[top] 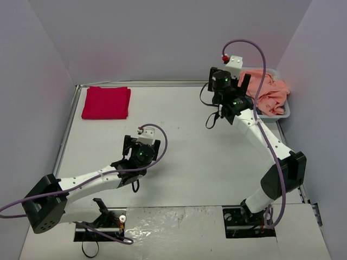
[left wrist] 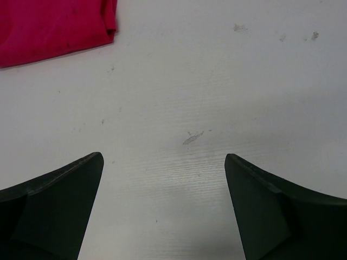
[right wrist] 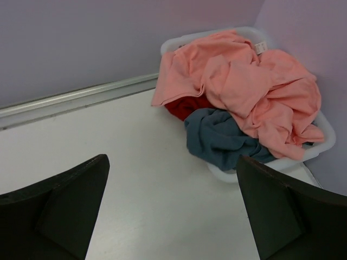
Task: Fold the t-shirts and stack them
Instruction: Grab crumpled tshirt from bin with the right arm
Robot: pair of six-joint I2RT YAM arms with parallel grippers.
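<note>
- The left gripper (left wrist: pixel 162 158) hangs over the bare table (left wrist: pixel 217 81), jaws wide apart and empty.
- A folded crimson t-shirt (top: pixel 105 102) lies flat near the table's far left corner.
- The right gripper (right wrist: pixel 172 161), its jaws also spread and empty, faces the white basket (right wrist: pixel 221 174) in the far right corner.
- In the basket, a salmon t-shirt (right wrist: pixel 244 81) lies crumpled over a red t-shirt (right wrist: pixel 184 107) and a teal t-shirt (right wrist: pixel 222 138).

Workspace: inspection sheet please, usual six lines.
Surface: white table, small scuffs.
Job's things: folded red t-shirt flat at far left; salmon t-shirt, teal-blue t-shirt, crimson t-shirt heaped in basket.
Clutter: white basket, far right corner; nothing else seen.
Grippers: left gripper open, empty; right gripper open, empty, facing basket.
Cables: purple cables looped along both arms.
Surroundings: plain lilac walls.
</note>
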